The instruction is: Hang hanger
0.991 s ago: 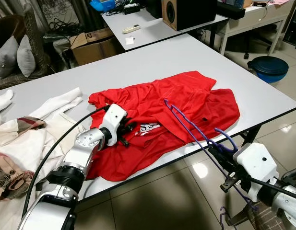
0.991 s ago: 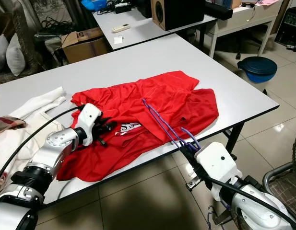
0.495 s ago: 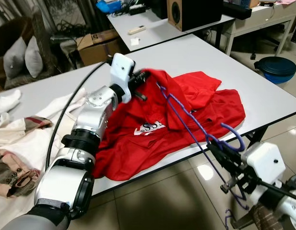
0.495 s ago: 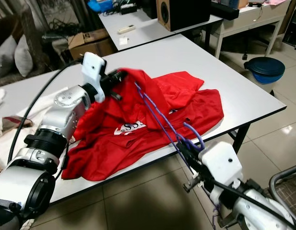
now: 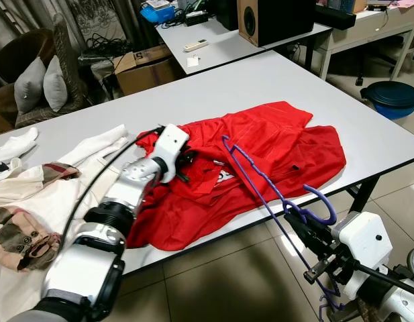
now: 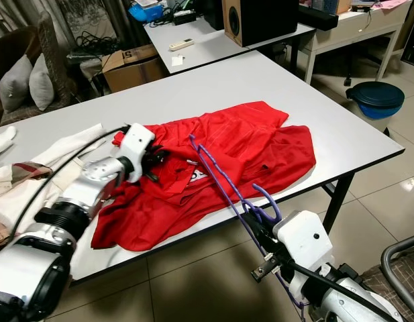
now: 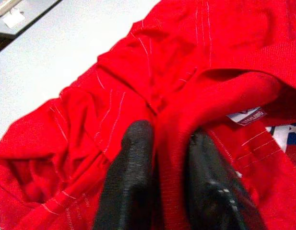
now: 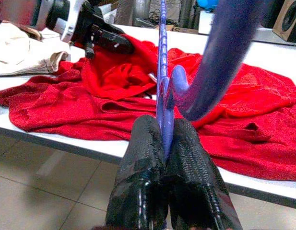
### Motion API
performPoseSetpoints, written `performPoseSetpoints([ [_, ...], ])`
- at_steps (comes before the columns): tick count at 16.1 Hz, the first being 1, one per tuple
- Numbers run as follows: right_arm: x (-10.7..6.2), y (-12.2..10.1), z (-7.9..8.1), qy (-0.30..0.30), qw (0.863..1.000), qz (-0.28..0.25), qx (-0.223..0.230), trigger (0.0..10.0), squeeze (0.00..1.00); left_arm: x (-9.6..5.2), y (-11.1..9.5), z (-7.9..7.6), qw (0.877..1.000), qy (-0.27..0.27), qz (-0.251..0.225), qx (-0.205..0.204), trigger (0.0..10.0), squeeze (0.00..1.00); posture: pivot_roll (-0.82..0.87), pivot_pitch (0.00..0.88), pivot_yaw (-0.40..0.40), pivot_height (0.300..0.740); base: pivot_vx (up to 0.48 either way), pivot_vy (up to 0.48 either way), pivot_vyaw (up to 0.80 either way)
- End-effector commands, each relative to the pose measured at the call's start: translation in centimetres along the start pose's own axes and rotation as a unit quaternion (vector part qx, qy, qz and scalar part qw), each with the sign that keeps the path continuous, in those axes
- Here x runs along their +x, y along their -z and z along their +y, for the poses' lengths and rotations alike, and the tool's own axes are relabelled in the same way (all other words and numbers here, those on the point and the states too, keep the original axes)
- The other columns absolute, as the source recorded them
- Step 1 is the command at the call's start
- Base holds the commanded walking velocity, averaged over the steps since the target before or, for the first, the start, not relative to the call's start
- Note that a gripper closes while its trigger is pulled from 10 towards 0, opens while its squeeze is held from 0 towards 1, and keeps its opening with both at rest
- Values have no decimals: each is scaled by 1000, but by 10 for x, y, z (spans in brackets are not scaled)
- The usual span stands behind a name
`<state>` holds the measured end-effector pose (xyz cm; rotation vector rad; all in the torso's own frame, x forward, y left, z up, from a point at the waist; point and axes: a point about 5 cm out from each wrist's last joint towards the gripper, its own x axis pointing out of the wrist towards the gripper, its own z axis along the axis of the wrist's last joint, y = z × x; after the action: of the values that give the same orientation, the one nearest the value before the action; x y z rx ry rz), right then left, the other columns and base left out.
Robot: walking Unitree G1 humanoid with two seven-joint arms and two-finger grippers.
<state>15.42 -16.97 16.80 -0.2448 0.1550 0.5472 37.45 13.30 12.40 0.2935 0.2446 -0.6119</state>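
A red shirt (image 5: 260, 154) lies crumpled on the grey table (image 5: 274, 87). My left gripper (image 5: 185, 163) is shut on a fold of the shirt near its collar; in the left wrist view the black fingers (image 7: 131, 177) pinch red cloth (image 7: 171, 124). My right gripper (image 5: 297, 230) is shut on a purple hanger (image 5: 257, 176), below the table's front edge. The hanger slants up from the gripper over the shirt, its hook (image 5: 321, 201) curving beside the gripper. In the right wrist view the hanger (image 8: 162, 72) rises from between the fingers (image 8: 138, 182).
White and patterned clothes (image 5: 32, 194) are heaped at the table's left end. A second table (image 5: 220, 40) with a speaker (image 5: 274, 17) stands behind. A cardboard box (image 5: 146, 64), a cushioned chair (image 5: 32, 80) and a blue bin (image 5: 400, 95) sit on the floor around.
My left gripper has come down from its raised position, lowering the pinched shirt fold back to the table. The right gripper and hanger have held roughly steady.
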Motion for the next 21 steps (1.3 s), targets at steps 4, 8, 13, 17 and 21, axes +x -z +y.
performPoseSetpoints([
  [4, 1, -4, 7, -15, 1000, -13, 0, 10000, 0, -14, 6, 8, 999, 47, 11, 14, 10000, 0, -136, 0, 225, 740, 0, 0, 0],
  [8, 1, -2, 9, -20, 1000, -10, 0, 10000, 0, -30, 26, 10, 995, 74, 59, 28, 10000, 0, -141, 0, 234, 740, 0, 0, 0],
  [13, 1, -1, 11, -31, 999, -6, 1, 10000, 0, -51, 38, 15, 996, 46, 71, 24, 10000, 0, -128, 0, 212, 740, 0, 0, 0],
  [17, 3, -1, 9, -41, 999, -6, -2, 10000, 0, -57, 33, 3, 998, 59, 27, 17, 10000, 0, -116, 0, 191, 740, 0, 0, 0],
  [21, 7, -2, 7, -44, 999, -10, -4, 10000, 0, -55, 20, 8, 999, 0, -26, -42, 10000, 1000, -106, 0, 182, 740, 0, 0, 0],
])
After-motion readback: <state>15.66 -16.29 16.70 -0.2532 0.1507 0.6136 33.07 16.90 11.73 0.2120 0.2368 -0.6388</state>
